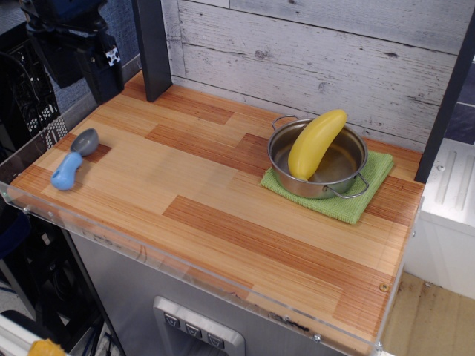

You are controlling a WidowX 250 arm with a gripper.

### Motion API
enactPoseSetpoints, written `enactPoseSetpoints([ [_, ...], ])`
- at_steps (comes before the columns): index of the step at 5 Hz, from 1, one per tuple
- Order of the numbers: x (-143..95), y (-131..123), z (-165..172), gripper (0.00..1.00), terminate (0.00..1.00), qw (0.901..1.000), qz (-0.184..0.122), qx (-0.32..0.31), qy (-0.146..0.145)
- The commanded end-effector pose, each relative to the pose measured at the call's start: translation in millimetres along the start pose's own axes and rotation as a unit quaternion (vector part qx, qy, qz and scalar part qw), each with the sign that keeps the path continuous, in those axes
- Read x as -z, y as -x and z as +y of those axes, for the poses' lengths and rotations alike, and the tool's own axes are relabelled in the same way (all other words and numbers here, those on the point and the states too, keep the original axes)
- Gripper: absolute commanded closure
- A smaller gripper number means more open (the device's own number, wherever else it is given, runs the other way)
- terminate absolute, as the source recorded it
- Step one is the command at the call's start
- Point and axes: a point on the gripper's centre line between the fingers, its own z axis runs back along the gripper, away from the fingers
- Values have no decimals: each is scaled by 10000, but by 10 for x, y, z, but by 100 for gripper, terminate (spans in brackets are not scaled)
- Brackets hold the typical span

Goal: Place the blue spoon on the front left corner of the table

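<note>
The blue spoon [73, 162] lies flat on the table [223, 193] near its front left corner, light-blue handle toward the front edge and grey bowl pointing back. My gripper [83, 74] hangs high above the table's back left area, well clear of the spoon. Its two dark fingers stand apart with nothing between them.
A steel pot [319, 167] holding a yellow banana [315, 142] sits on a green cloth [364, 194] at the back right. A dark post [152, 48] stands at the back left beside the gripper. A clear acrylic rim [148, 248] runs along the front edge.
</note>
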Motion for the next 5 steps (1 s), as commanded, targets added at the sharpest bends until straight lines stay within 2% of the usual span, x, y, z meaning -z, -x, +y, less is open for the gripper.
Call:
enactPoseSetpoints([
  [1,-141,30,-49,0,0,9997,-188,36,-174],
  [4,-141,30,-49,0,0,9997,-188,36,-174],
  [5,-141,30,-49,0,100,9997,-188,36,-174],
])
